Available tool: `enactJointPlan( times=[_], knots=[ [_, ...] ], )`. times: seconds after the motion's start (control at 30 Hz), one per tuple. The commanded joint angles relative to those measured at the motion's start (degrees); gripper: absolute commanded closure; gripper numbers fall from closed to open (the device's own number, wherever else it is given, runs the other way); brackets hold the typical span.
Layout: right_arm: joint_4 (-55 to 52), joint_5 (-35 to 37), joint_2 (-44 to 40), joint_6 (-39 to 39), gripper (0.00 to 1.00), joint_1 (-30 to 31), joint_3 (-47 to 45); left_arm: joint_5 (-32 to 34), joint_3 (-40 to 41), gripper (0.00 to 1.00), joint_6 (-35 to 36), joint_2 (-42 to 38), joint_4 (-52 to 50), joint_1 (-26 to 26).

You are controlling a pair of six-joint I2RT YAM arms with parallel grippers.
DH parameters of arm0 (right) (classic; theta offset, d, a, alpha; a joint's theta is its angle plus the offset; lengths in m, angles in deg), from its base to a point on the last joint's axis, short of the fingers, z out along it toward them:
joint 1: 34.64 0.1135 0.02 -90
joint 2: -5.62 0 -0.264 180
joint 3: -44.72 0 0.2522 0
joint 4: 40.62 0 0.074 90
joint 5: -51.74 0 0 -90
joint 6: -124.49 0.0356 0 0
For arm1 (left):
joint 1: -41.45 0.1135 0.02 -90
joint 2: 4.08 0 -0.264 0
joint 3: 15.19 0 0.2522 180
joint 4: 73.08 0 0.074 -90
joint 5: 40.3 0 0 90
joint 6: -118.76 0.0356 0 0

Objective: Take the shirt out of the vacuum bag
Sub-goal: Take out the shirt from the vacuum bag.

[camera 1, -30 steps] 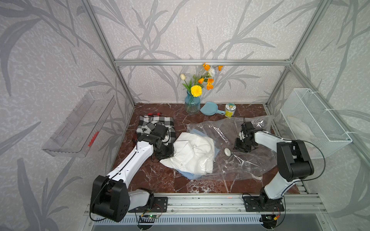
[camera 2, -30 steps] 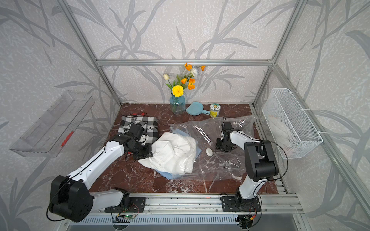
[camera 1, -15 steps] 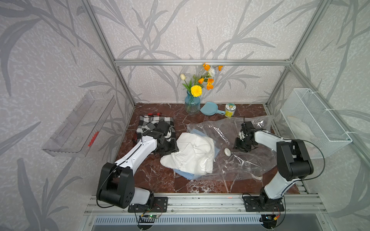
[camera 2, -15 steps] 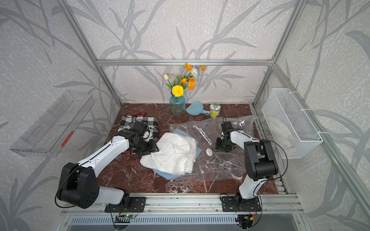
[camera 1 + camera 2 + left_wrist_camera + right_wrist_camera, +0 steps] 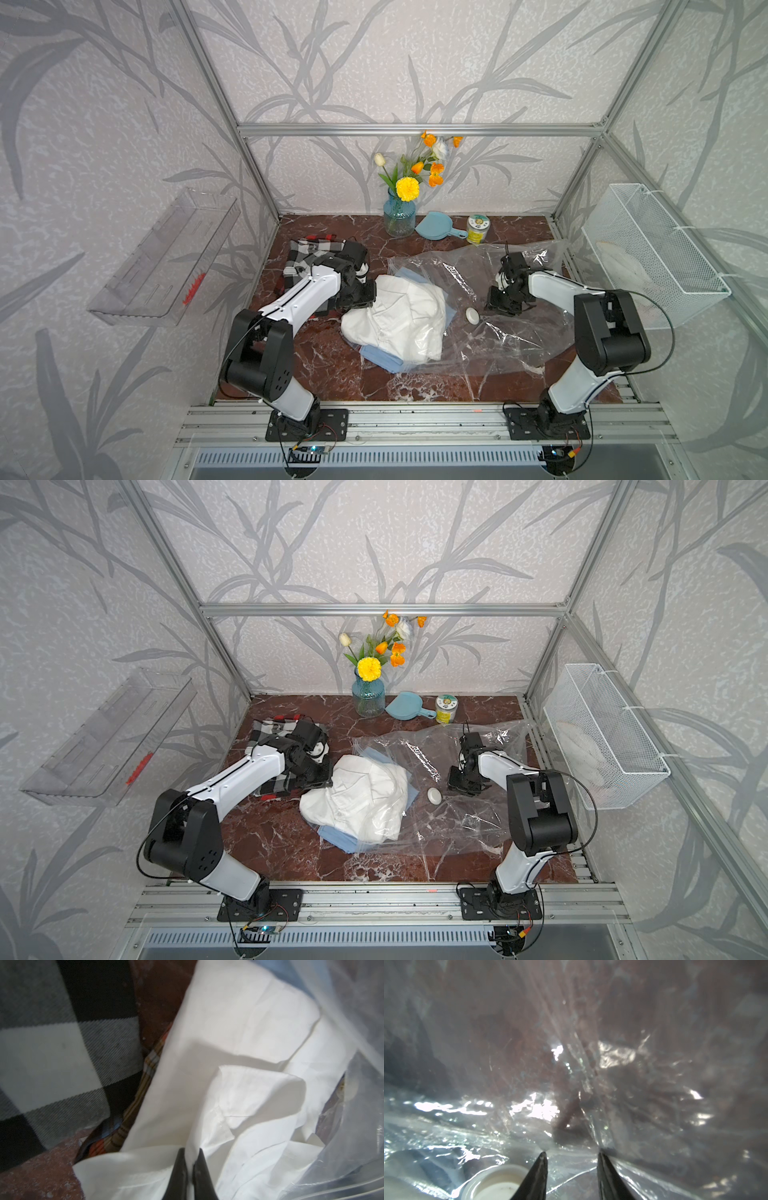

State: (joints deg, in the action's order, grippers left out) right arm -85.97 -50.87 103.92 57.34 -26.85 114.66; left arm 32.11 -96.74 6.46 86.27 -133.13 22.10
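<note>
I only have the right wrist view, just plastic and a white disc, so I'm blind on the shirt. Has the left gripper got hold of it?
Observer: Yes, the left gripper is shut on a fold of the white shirt.
Operator: Is it clear of the bag?
Observer: Not fully; its edge nearest the valve lies under the vacuum bag plastic.
Operator: Anything beneath it?
Observer: A blue cloth, partly in the bag too.

The shirt (image 5: 399, 316) lies half out of the vacuum bag (image 5: 511, 332), between checked cloth (image 5: 307, 257) and valve (image 5: 472, 316).
</note>
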Motion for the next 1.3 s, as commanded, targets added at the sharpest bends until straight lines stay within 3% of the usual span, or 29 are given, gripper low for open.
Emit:
enactJointPlan(
  times=[0.0,0.23,0.53,0.57,0.7,0.77,0.83,1.03,1.17,1.27],
  knots=[
    [-1.23,0.53,0.18,-0.47,0.59,-0.41,0.54,0.53,-4.74,0.98,2.24,1.38,-0.20,-1.25],
    [-1.29,0.16,-0.13,-0.80,0.60,-0.39,0.68,1.30,-11.63,0.98,5.05,8.42,-0.64,-1.65],
    [-1.10,-1.20,-0.13,-1.13,0.60,-0.32,0.25,9.58,-16.67,0.93,6.42,17.10,-0.38,-0.90],
    [-1.09,-1.30,-0.15,-1.10,0.61,-0.34,0.24,11.10,-17.04,0.90,5.97,17.31,0.05,-0.65],
    [-1.21,-2.06,-0.13,-1.26,0.60,-0.15,0.35,12.05,-18.72,0.60,5.00,16.18,1.07,-0.37],
    [-1.49,-2.11,-2.14,-1.54,0.60,-0.06,0.46,12.60,-20.24,0.43,3.60,13.38,-0.57,-0.51],
    [-1.84,-2.07,-2.86,-1.83,0.60,-0.06,0.59,13.01,-20.24,0.03,1.78,8.23,-1.54,-0.51],
    [-2.50,-3.77,-4.90,-3.12,0.57,-0.04,1.45,10.30,-10.60,0.00,-6.95,-12.70,-2.96,-0.61],
    [-3.16,-5.53,-6.13,-4.49,0.50,0.56,2.86,4.76,1.24,0.00,-14.86,-23.44,-4.61,-1.69],
    [-3.67,-5.99,-6.88,-5.17,0.44,1.16,3.93,0.79,11.41,0.00,-23.20,-30.58,-0.04,-3.55]
  ],
)
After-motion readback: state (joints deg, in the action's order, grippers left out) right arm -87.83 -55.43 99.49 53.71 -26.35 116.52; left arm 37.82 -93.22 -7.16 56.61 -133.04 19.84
